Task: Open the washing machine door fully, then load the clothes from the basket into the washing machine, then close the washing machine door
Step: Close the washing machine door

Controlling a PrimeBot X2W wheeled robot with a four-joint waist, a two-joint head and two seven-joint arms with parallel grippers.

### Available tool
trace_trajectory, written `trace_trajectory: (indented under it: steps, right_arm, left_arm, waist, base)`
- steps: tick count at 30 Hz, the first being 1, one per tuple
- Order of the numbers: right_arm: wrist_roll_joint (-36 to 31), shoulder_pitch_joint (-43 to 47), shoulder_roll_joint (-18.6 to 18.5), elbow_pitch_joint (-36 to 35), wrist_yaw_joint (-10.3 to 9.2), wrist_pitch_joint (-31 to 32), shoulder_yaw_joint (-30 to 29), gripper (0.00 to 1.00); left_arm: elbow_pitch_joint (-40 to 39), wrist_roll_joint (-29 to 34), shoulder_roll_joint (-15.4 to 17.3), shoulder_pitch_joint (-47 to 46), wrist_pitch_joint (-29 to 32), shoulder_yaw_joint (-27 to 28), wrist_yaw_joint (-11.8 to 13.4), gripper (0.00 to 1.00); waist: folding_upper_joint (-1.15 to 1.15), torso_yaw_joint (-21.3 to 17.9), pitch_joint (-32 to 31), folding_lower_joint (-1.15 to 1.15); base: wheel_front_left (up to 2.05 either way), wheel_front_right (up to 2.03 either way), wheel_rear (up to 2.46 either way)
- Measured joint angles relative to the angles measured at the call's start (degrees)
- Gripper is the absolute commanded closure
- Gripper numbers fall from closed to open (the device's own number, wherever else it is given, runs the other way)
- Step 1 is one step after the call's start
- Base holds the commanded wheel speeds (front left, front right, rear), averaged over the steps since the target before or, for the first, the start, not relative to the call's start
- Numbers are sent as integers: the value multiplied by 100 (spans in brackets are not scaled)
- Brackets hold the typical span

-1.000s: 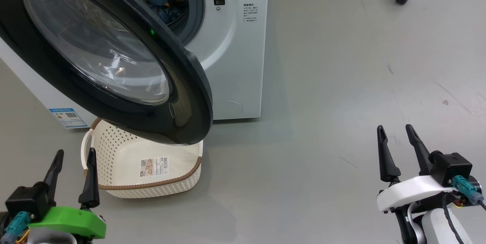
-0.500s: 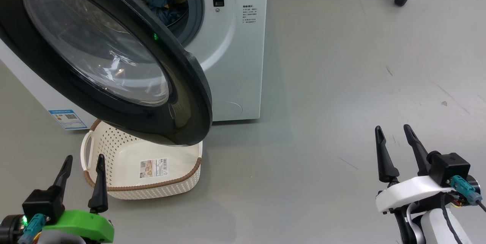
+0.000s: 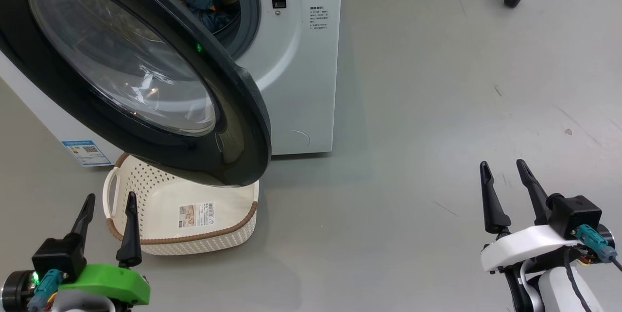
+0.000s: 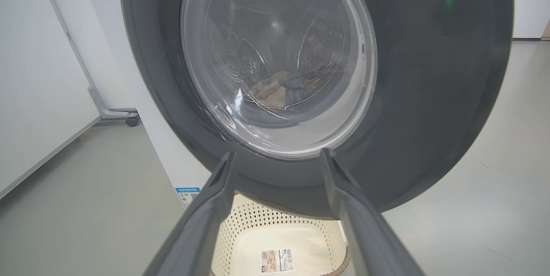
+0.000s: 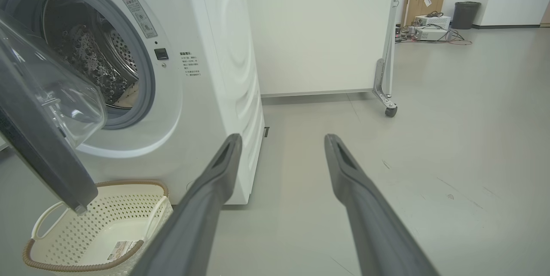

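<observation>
Two grippers, jaws apart, empty. Your left gripper point(image 3: 111, 197) sits near basket point(image 3: 194, 246), washing machine door point(image 3: 121, 69) ajar above it; right gripper point(image 3: 502, 163) well apart.

Nothing readable — basket point(image 3: 204, 246) sticker point(image 3: 197, 214) (barcode) blurred

Left gripper point(image 4: 278, 155) fingers spread wide, pointing at washing machine door point(image 4: 429, 95). Black ring, glass bowl point(image 4: 258, 31) ahead. Clothes point(image 4: 279, 89) seen through glass, low in drum point(image 4: 320, 52). Basket point(image 4: 275, 228) under door's lower edge, barcode sticker point(image 4: 277, 261) on its floor.
</observation>
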Motion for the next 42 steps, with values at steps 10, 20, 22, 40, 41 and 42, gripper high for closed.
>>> trace_trajectory:
  steps: [10, 20, 22, 40, 41, 42]
  right_arm:
    - [-9, 29, 7, 1, 0, 0, 2, 0]
    - [-9, 35, 34, 9, 1, 0, 2, 0]
    - [-9, 36, 38, 9, 1, 0, 2, 1]
    - [275, 24, 149, -531, 2, -11, -242, 100]
    - [310, -35, 149, -684, 3, -15, -247, 100]
    - [326, -111, 153, -836, 7, -15, -244, 100]
  left_arm:
    - [15, 45, -35, -2, 0, 69, -1, 0]
    - [20, 111, -86, -2, 0, 169, -18, 0]
    - [18, 135, -122, -2, 0, 185, -18, 0]
    - [-9, 252, -254, -1, 0, 350, -122, 0]
    - [-14, 252, -269, -1, -1, 352, -137, 0]
    - [-27, 253, -293, -1, -1, 352, -137, 0]
  waist:
    - [0, 12, -44, 0]
    - [0, 26, -106, 0]
    - [0, 28, -115, 0]
    - [0, 46, -111, 0]
    - [0, 47, -108, 0]
    - [0, 48, -104, 0]
  base:
    - [0, 0, 0]
    - [0, 0, 0]
    - [0, 0, 0]
    - [0, 0, 0]
    - [0, 0, 0]
    - [0, 0, 0]
